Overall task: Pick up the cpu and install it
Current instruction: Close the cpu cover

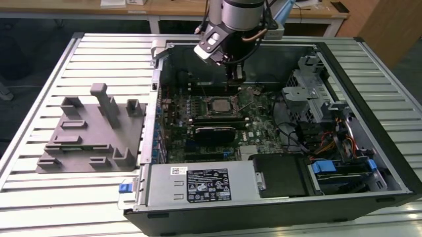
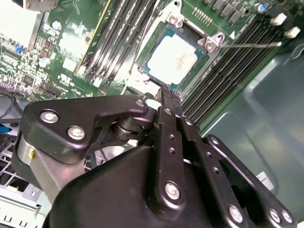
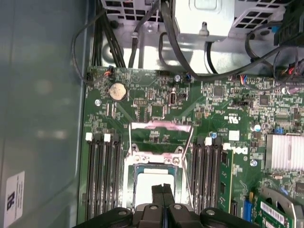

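Nearest in the exterior view is the labelled silver box [image 1: 197,185] at the case's near wall, not in play. On the exterior view's left, the grey fixture [image 1: 92,133] sits on the slatted tabletop [image 1: 39,79], well apart from the work. Next in is the black block [image 1: 214,133], just on the near side of the socket [image 2: 189,31].

The cpu [image 2: 175,56] already lies flat inside that socket, silver top up. The pincer [image 2: 167,91] hangs a little above it, toward the socket's far side, fingers pressed together with nothing held. It doesn't touch the chip. In the first wrist view the tips [image 3: 157,192] overlap the chip's top.

Risks, as I judge them:
- The load plate [image 3: 161,126] stands hinged open beside the socket and the wire lever [image 2: 247,45] is swung free, so nothing clamps the chip. If you let the tips drag sideways, they could skew it in the socket and bend the contacts beneath.
- Pressing down off-centre, near an edge, could tip the chip rather than seat it.
- The memory slots [image 3: 102,175] flank the socket closely on both sides. A low swing of the pincer body could clip them or snag the lever.
- Farthest back, the case's far wall [image 1: 277,59] is near the arm, so a careless pull-away could strike it.
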Available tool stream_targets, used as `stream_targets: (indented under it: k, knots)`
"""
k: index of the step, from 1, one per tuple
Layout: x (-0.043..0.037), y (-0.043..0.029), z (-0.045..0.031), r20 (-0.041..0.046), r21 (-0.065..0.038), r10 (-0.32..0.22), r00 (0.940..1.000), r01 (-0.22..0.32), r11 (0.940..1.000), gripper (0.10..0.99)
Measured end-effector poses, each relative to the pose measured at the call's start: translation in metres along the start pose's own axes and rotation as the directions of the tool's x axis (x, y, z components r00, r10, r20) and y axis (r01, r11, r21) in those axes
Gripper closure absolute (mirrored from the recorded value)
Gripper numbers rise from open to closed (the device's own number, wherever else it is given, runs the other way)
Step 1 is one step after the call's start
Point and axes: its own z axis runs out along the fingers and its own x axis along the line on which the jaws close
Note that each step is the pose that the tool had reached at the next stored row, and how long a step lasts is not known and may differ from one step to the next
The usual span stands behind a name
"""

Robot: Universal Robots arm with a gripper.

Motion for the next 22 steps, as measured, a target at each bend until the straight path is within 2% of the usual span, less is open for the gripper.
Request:
stream_targets:
  k: [22]
  knots:
    - [-0.0012, 0.032, 0.0004, 0.0001, 0.0, 0.0, 1.0, 0.0, 1.0, 0.98]
